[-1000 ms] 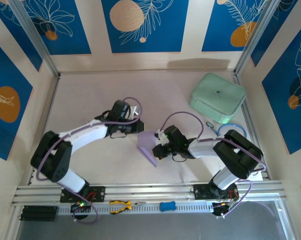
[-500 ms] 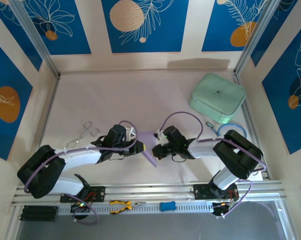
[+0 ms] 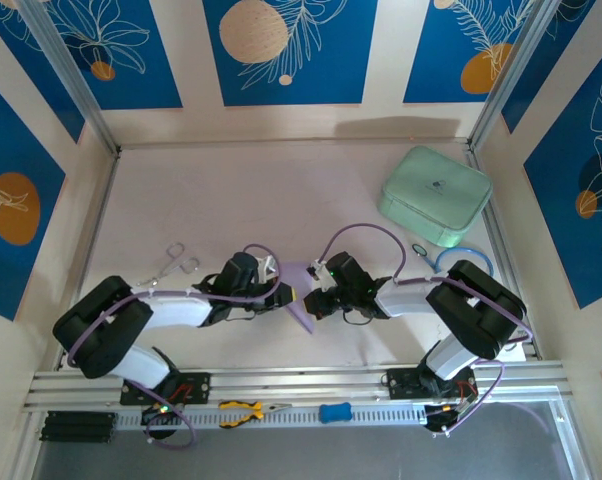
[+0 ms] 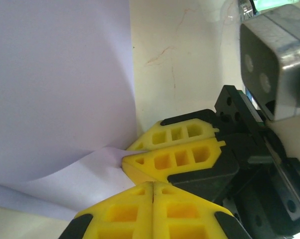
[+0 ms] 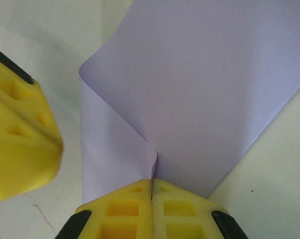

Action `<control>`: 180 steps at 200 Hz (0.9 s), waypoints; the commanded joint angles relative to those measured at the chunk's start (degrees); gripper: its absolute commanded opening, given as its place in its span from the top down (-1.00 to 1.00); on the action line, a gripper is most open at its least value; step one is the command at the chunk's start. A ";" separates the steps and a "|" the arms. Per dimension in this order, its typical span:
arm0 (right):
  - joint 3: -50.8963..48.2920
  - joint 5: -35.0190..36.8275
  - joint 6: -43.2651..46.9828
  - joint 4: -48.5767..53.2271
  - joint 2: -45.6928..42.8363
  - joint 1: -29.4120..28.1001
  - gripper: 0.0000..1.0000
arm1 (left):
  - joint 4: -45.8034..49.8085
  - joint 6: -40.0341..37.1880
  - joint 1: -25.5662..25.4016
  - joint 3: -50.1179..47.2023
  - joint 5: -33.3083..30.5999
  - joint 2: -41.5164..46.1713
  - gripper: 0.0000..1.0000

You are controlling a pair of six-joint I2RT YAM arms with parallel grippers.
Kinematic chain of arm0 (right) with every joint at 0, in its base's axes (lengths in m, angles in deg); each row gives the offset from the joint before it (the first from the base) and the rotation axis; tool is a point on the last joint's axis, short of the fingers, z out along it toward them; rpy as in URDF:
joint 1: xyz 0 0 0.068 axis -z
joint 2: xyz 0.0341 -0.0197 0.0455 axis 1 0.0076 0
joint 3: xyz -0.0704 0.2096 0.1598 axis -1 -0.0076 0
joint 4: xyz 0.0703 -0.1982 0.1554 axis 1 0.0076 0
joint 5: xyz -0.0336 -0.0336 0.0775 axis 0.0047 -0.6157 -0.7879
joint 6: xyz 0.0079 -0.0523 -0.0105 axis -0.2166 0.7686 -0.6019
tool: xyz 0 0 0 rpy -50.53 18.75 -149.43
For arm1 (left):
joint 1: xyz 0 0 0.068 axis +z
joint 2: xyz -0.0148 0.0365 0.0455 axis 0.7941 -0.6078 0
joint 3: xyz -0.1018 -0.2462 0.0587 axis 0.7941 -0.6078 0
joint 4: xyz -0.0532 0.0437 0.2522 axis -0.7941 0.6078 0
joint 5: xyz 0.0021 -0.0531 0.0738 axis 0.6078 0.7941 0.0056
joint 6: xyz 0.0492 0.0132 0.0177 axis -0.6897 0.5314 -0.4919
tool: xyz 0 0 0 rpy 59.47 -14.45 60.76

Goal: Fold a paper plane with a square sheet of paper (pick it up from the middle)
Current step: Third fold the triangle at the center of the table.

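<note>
The square sheet of paper (image 3: 301, 318) is pale lavender and stands bent up off the table at centre front. My right gripper (image 3: 313, 300) is shut on it. In the right wrist view the yellow jaws (image 5: 151, 183) pinch a creased fold of the sheet (image 5: 205, 84), which curls up and away. My left gripper (image 3: 284, 292) is shut with nothing between its jaws, tip to tip with the right one. In the left wrist view its closed jaws (image 4: 153, 185) sit just below the right gripper's fingers (image 4: 175, 159), with the sheet (image 4: 60, 89) to the left.
A mint-green rounded case (image 3: 436, 195) lies at the back right, with a blue ring (image 3: 466, 262) near it. Metal scissors (image 3: 171, 262) lie just behind the left arm. Yellow pliers (image 3: 243, 410) and a blue tool (image 3: 334, 411) rest on the front rail.
The left arm has swung toward the front, bringing its shut gripper down beside the paper and the right gripper. The right gripper has kept its hold and barely moved.
</note>
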 commanded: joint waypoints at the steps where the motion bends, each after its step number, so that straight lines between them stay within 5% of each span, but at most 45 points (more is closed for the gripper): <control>1: -1.16 2.37 -0.30 3.77 0.14 -0.25 0.96 | -4.16 0.69 -0.44 -0.34 0.29 -1.56 1.00; 180: -0.80 2.33 -0.12 4.23 0.68 -0.35 0.96 | -5.96 1.68 -0.53 -2.14 -0.69 -3.62 1.00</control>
